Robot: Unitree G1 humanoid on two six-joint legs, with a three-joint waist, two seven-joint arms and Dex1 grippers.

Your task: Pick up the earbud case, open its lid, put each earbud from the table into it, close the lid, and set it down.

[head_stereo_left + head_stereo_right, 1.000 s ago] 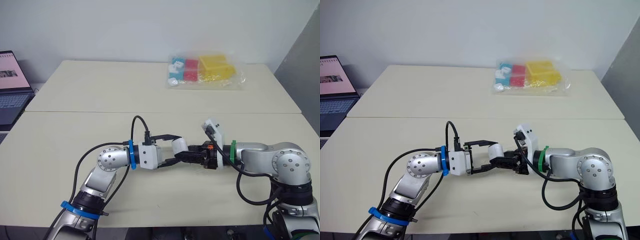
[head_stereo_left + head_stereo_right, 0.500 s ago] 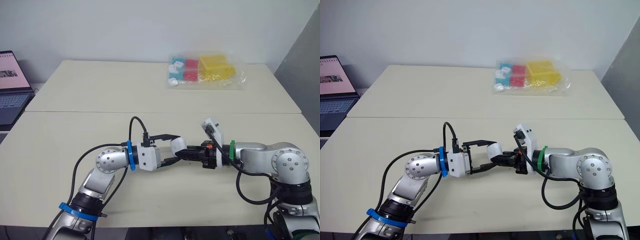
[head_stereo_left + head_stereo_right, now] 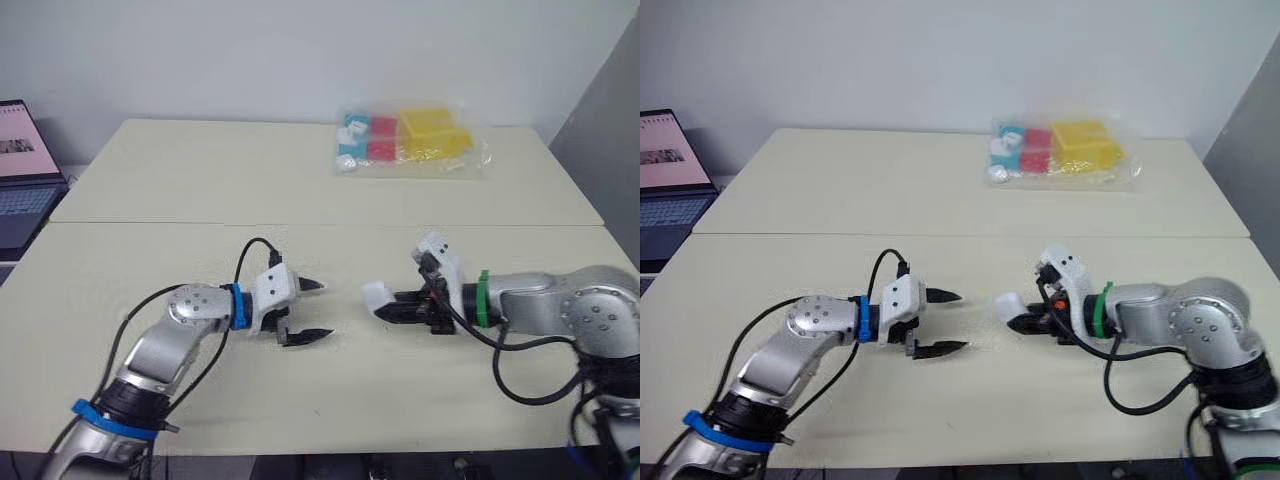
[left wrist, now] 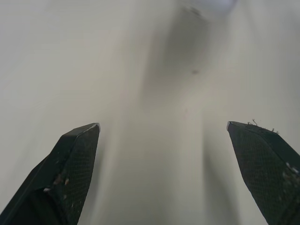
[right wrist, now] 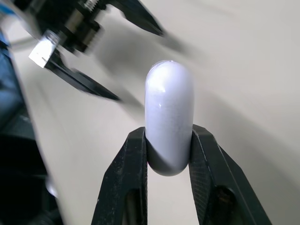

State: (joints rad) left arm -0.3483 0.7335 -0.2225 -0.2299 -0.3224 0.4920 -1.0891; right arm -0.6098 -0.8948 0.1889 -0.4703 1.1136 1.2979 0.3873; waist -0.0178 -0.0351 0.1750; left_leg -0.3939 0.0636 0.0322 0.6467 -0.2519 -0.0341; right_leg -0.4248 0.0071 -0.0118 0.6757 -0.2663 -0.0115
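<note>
while the right gripper (image 5: 168, 140) pinches the small white earbud case (image 5: 168, 108) by its sides over the table (image 3: 200, 180), the left gripper (image 3: 322, 310) sits wide open and empty nearby. the case looks light, hard and slippery, so hold its bottom half.

Black left claw (image 3: 326, 309) on silver arm (image 3: 185, 312) with blue ring (image 3: 237, 306).

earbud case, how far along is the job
Done: the earbud case is picked up, clamped in the right pincer. In hand: it looks shut; the left pincer is open, empty, apart from it. Whether the earbuds are inside cannot be told. Left: at least setting it down.
</note>
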